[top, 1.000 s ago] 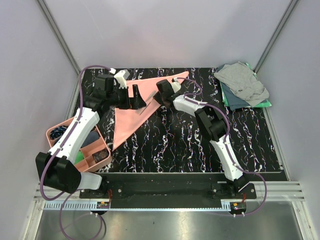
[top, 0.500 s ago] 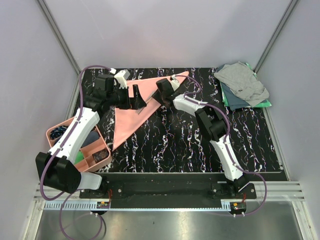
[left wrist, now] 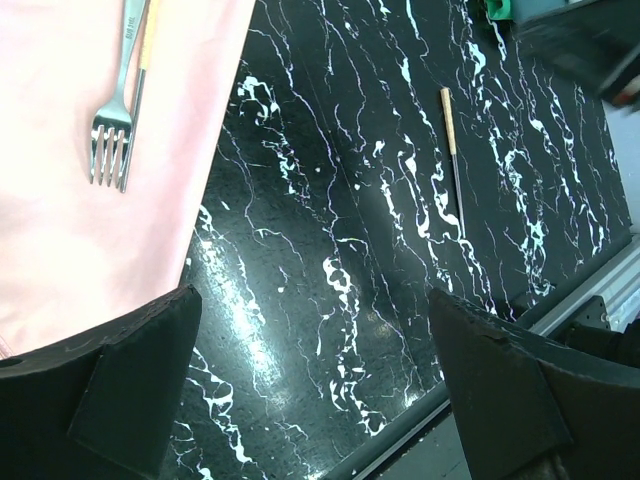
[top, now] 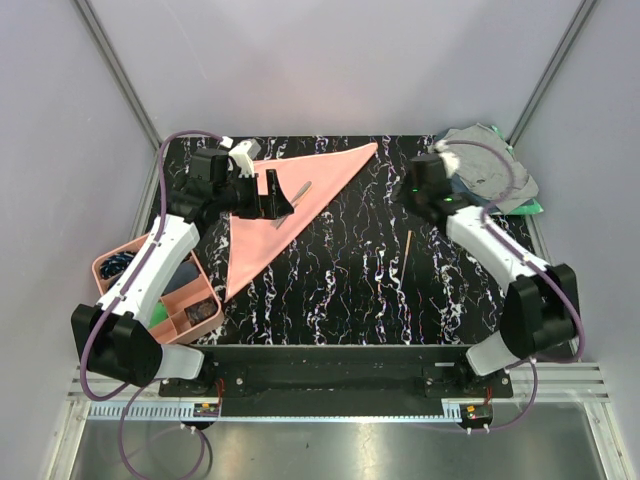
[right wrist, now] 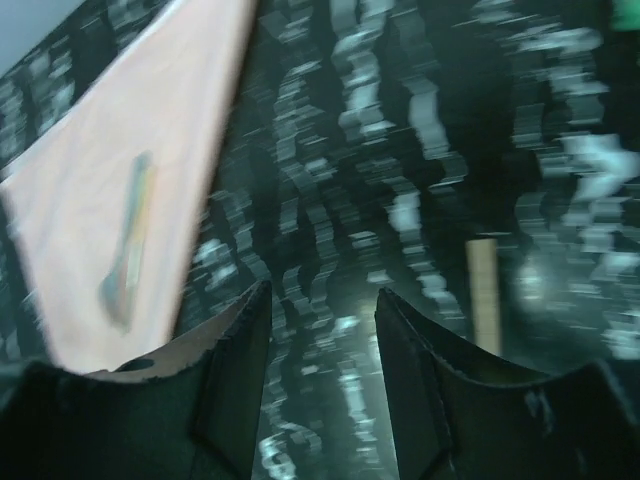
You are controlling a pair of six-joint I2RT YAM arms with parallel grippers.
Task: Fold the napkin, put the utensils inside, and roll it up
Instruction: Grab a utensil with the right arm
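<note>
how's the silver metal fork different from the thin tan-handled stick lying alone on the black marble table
Place: the silver metal fork lies on the salmon-pink napkin; the thin tan-handled stick lies on the bare black marble table, apart from the napkin.
Shape: the fork is all silver and ends in tines; the stick is a straight rod, tan at one end, dark at the other.
Both lie flat and unheld.

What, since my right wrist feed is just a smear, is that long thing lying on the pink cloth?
Observer: A silver fork, with a brown-handled stick alongside it, both on the napkin.
Operator: And the pale bar at my right edge?
Observer: That is a loose stick, lying alone on the table, apart from the napkin.
Operator: Is the other arm holding anything?
Observer: No, the left gripper is open and empty.
</note>
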